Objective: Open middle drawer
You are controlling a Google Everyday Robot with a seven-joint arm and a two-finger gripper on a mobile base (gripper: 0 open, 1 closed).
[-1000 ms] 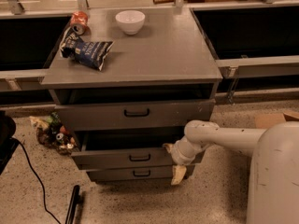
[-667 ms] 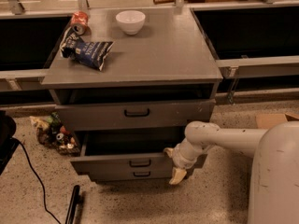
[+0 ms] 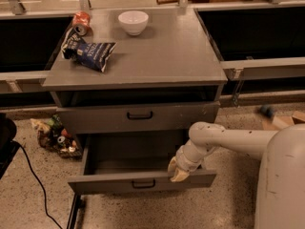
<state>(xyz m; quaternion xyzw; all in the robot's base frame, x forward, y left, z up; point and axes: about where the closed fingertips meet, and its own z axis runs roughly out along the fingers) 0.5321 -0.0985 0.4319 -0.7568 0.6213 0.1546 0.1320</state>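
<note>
Speckled flooring surrounds a grey bench [image 3: 167,56] whose top carries a white bowl [image 3: 133,22], a chip bag [image 3: 89,53] and a soda can [image 3: 81,23]. Low in the frame's centre, the middle drawer [image 3: 105,185] stands well out, showing its plain grey inside. The gripper [image 3: 179,171] sits at the right end of the drawer front's top edge; whether it clamps that edge cannot be told. With contact off-centre, the pull should probably run straight along the runners and slow near the stop, so the drawer does not rack.

Place: lab-like workroom | cues: grey cabinet [image 3: 162,56], speckled floor [image 3: 33,190] | pincer [image 3: 180,171]: at middle drawer [image 3: 105,184] front
</note>
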